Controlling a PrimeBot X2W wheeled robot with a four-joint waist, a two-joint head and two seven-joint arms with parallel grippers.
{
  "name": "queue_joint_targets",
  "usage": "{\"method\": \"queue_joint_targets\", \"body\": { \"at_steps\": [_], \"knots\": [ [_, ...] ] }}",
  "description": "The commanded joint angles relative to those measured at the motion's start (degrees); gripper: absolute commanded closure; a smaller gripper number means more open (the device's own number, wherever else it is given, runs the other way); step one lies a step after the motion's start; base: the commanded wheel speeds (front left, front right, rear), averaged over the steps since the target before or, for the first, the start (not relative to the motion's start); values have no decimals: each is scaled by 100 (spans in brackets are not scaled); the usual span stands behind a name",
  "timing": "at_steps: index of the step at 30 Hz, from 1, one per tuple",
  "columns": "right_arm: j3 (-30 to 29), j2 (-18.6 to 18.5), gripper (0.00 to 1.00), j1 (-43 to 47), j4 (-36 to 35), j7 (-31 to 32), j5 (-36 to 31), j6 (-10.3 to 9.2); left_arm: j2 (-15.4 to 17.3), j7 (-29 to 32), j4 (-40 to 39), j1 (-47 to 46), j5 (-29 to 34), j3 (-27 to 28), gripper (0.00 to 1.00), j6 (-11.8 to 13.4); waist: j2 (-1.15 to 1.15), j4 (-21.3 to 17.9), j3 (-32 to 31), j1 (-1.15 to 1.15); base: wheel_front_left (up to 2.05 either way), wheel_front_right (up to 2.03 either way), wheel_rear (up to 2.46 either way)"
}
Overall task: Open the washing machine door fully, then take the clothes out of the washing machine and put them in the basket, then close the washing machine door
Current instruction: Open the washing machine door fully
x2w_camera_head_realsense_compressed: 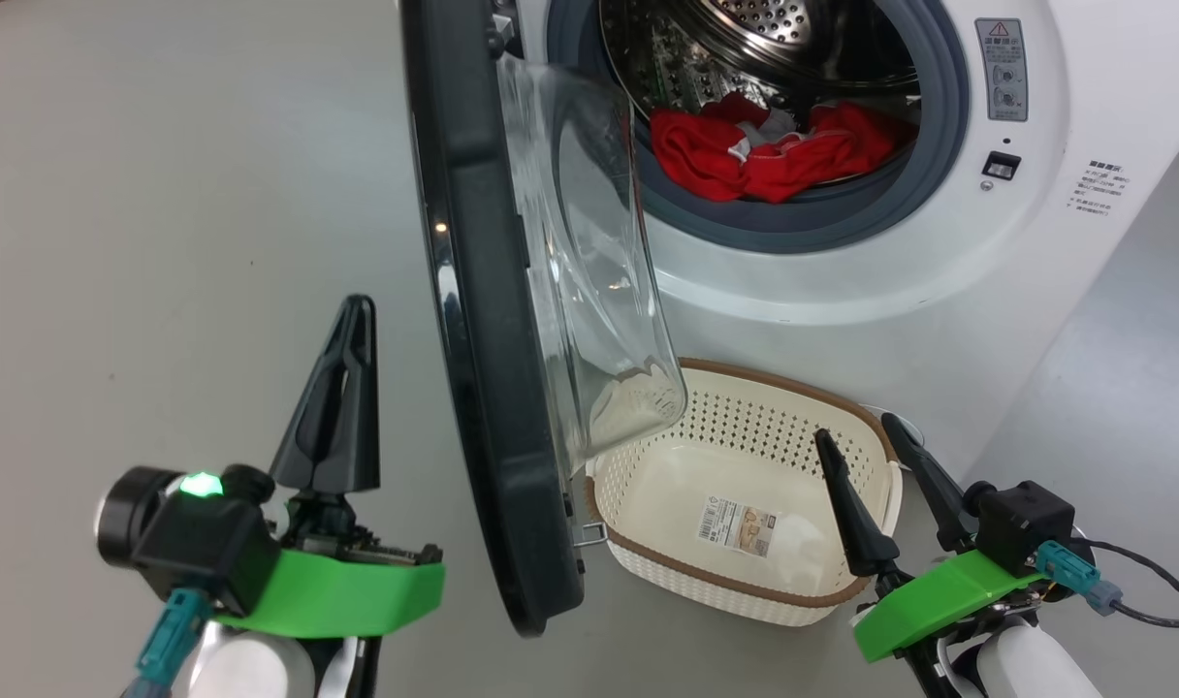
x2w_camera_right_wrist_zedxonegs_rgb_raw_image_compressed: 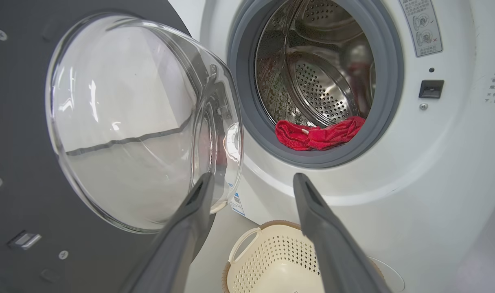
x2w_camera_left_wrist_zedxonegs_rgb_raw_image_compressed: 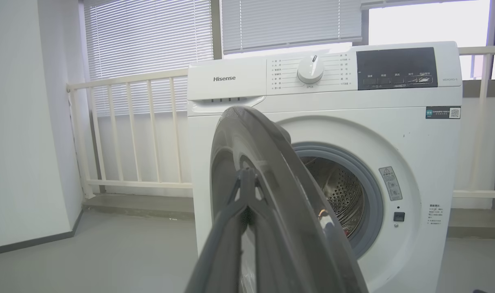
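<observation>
Left gripper (x2w_camera_head_realsense_compressed: pixel 355 310) pressed together, holding nothing, just beside the outer face of the door (x2w_camera_head_realsense_compressed: pixel 473 339). Door edge-on, only partly open. Best bet: push the black rim outward with the closed tips, slowly, since the gloss may slip. Clothes (x2w_camera_head_realsense_compressed: pixel 774 155) at the washing machine's (x2w_camera_head_realsense_compressed: pixel 939 291) drum lip. Empty basket (x2w_camera_head_realsense_compressed: pixel 745 417) on the floor below. Right gripper (x2w_camera_head_realsense_compressed: pixel 856 428) spread, empty, by the basket.

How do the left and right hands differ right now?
The left hand is shut tight; the right hand is open wide. The left hand sits on the outer side of the washing machine door; the right hand hangs on its inner side, by the basket. Both hold nothing.
</observation>
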Motion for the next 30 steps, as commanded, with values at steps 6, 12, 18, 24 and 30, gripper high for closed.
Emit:
{"method": "queue_joint_targets", "body": {
  "at_steps": [6, 12, 18, 24, 30],
  "knots": [
    [165, 27, 0, -181, -93, -52, 32, 20, 89, 256, -931, -355, 151, -12, 100, 93, 0, -71, 31, 0, 0, 0, 0],
    [160, 27, 0, -202, -66, -52, -8, 20, -21, 530, -1497, -361, 1, -497, 100, 7, 0, -123, 65, 0, 0, 0, 0],
    [154, 27, 0, -219, -62, -52, 2, 20, -82, 956, -1484, -176, -111, -1096, 100, -47, 0, -130, 94, 0, 0, 0, 0],
    [162, 27, 0, -224, -27, -52, 27, 20, -84, 1389, -1264, 22, -207, -1479, 100, -112, 0, -97, 104, 0, 0, 0, 0],
    [161, 27, 0, -227, 9, -52, 68, 20, -24, 1680, -1019, 194, -235, -1625, 100, -97, 0, -73, 90, 0, 0, 0, 0]
  ]
}}
